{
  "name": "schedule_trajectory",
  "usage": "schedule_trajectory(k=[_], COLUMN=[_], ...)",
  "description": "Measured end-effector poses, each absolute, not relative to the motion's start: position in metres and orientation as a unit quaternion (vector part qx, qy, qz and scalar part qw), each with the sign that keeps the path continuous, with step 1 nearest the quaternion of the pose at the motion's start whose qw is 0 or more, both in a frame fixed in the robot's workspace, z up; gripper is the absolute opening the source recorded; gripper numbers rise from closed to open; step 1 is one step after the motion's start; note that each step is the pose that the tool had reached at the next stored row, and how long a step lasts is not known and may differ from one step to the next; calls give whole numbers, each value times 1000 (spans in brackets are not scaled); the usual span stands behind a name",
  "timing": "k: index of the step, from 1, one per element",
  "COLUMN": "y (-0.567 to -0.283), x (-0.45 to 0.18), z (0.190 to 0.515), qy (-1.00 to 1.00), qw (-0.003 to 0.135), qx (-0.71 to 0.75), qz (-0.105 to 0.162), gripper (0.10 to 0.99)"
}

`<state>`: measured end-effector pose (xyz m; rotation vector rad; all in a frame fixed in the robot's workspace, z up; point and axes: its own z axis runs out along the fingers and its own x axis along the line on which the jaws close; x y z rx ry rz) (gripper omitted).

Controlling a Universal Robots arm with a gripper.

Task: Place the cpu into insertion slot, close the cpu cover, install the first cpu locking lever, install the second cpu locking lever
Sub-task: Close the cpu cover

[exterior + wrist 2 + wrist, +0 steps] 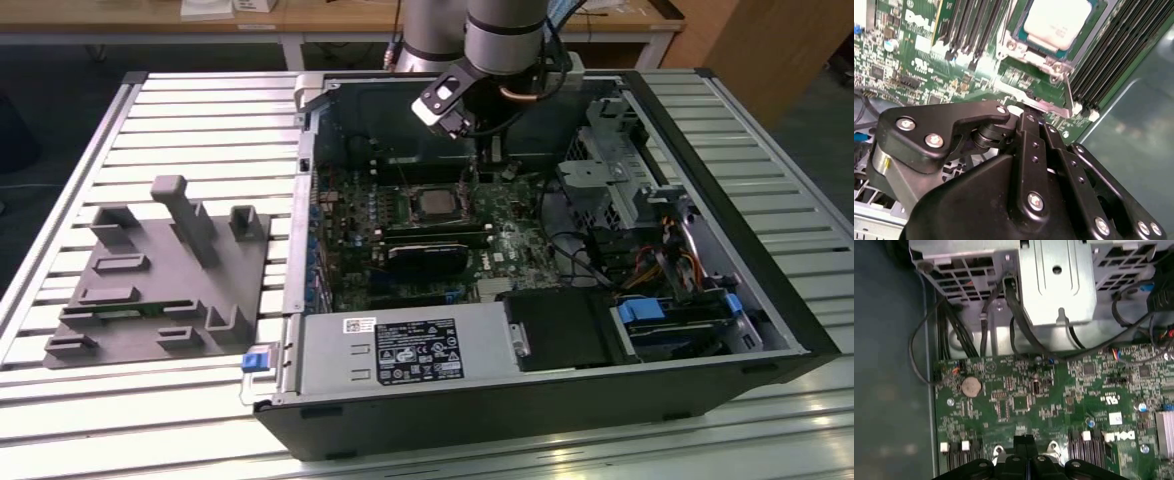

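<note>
**Now at the socket: tool fingers together beside the seated cpu**

Inside the open computer case (534,420), the cpu (434,203) lies flat in the insertion slot (1005,50) near the middle of the green motherboard (360,210), its pale metal top facing up. In the second wrist view the cpu cover (1036,56) lies down around the chip as a silvery frame. A thin locking lever (1069,92) runs along one side of the socket, and whether it is hooked down cannot be told.

In the exterior view the arm stands over the case's twelve o'clock edge. The tool (486,158) hangs near the cpu, at about one o'clock from it. In both wrist views its black fingertips (1019,441) sit together with only a seam between them. In the second wrist view they rest against a silvery metal bar (1049,106) just beside the socket. Whether anything thin is pinched between them cannot be told.

In the exterior view, long black memory sticks (430,235) lie at six o'clock from the cpu, and a power supply (400,350) sits along the case's six o'clock edge. A metal drive cage (601,170) stands at three o'clock from the cpu. A grey moulded fixture (160,270) rests on the slatted tabletop (200,110) at nine o'clock from the case, well apart from the tool.

In the first wrist view a round coin battery (971,386) sits on the board, and black cables (1016,305) hang in front of the drive cage.
</note>
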<state>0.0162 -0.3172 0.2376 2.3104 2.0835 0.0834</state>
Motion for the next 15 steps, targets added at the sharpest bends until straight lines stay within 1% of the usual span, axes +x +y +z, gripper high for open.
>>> schedule_trajectory(k=[15], y=[-317], x=[-4], z=[238], qy=[669], qw=[15], qx=[742], qz=[27], gripper=[106])
